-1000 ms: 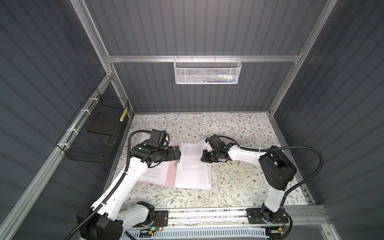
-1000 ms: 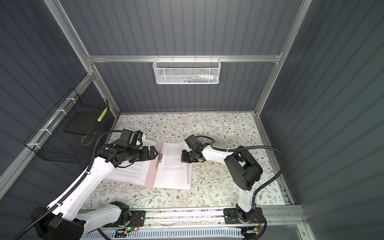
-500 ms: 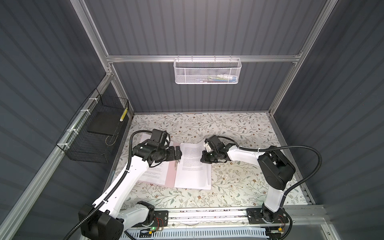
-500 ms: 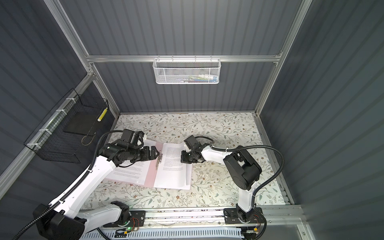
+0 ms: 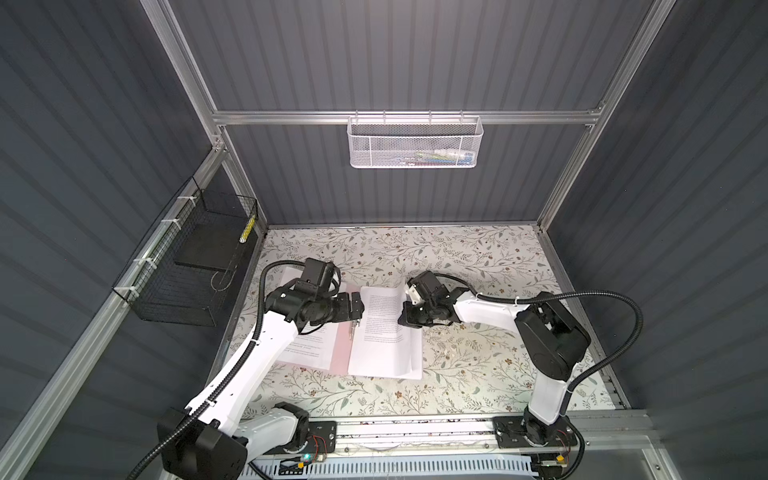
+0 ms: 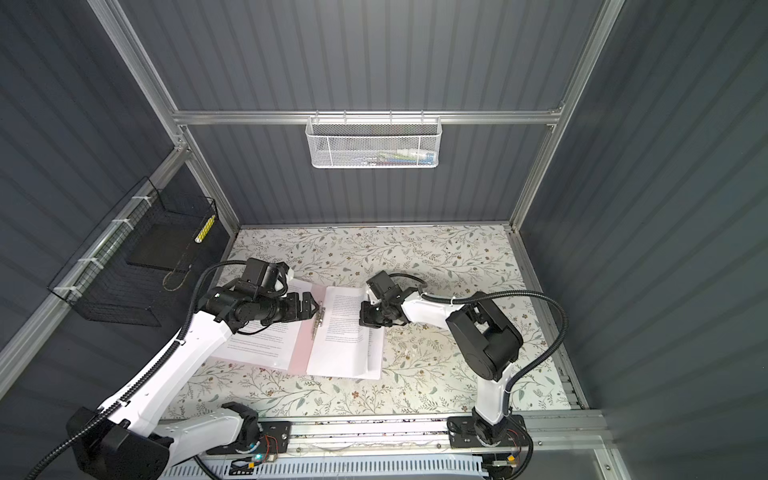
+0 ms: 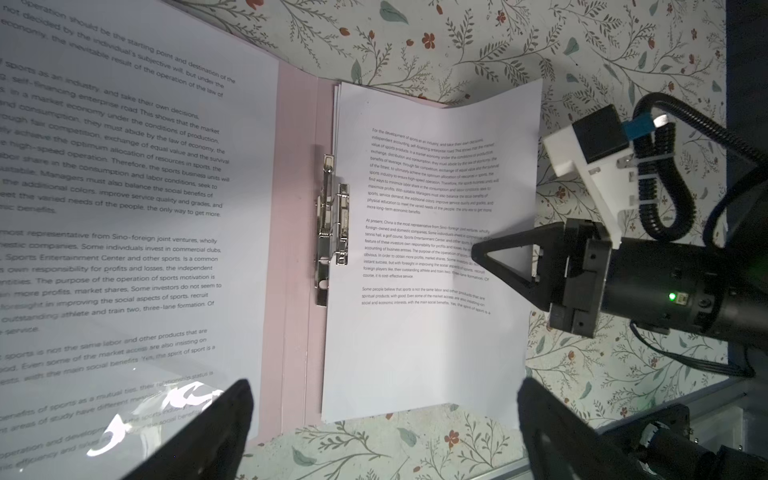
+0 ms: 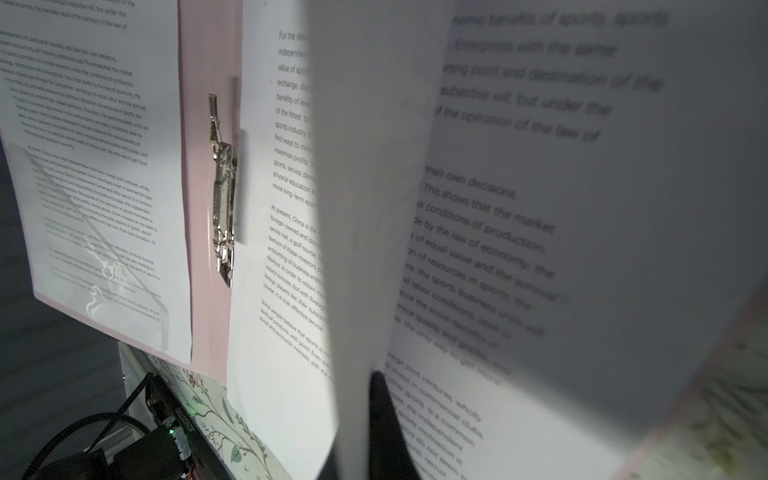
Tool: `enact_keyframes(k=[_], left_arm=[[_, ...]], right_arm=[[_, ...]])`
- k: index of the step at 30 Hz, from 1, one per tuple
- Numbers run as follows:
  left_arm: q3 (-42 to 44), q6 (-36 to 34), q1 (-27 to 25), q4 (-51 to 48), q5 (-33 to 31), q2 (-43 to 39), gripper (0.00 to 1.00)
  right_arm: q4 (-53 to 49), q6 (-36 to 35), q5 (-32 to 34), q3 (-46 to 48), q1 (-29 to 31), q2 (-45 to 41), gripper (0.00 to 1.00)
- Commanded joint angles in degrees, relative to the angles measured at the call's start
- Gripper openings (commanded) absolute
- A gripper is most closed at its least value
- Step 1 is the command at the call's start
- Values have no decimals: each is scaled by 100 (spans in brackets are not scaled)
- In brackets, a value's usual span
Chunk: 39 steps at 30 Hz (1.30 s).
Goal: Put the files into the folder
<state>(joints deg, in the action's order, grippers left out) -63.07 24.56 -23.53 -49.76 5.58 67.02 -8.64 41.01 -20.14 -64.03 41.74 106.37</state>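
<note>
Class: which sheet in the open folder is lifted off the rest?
The top sheet on the right: the right gripper pinches its outer edge up; the others lie flat.

Pink folder [image 5: 340, 355] open flat; files [image 5: 384, 349] inside, one edge lifted.

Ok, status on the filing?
Left hand open near the clip. Right hand shut on the top sheet, edge raised. Folder lies open, sheets inside. Nothing in the way.

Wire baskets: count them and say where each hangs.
2. A white mesh basket hangs from the back rail, above the table. A black wire basket hangs from the left-wall rail. No others show; none seems hidden.
</note>
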Motion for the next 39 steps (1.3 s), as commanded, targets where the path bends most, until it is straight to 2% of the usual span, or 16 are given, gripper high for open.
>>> enact_keyframes(k=[1, 5, 8, 11, 14, 18, 26, 32, 39], left_arm=[[20, -31, 33, -81, -83, 57, 100], [-165, -34, 33, -370, -815, 108, 100], [-418, -78, 65, -683, -1389, 215, 100], [-524, -134, 229, -689, -1439, 252, 100], [-620, -237, 529, -720, -1472, 391, 100], [-745, -394, 1081, -679, -1429, 642, 100], [-922, -596, 2399, -263, -1026, 1501, 100], [-1112, -458, 2610, 146, -1742, 2221, 100], [-1434, -572, 3015, 269, -1973, 2603, 100]], right_arm=[[-21, 30, 28, 97, 39, -10, 10], [-166, 3, 289, 100, 29, -98, 27], [-316, -23, 450, 123, 20, -222, 49], [-542, -95, 721, 132, 5, -420, 67], [-832, -194, 942, 121, -55, -573, 77], [-1133, -316, 1230, 164, -171, -721, 82], [-745, -530, 1055, 600, -401, -945, 99], [-380, -538, 650, 880, -642, -967, 99], [-49, -611, 144, 1151, -887, -1006, 99]])
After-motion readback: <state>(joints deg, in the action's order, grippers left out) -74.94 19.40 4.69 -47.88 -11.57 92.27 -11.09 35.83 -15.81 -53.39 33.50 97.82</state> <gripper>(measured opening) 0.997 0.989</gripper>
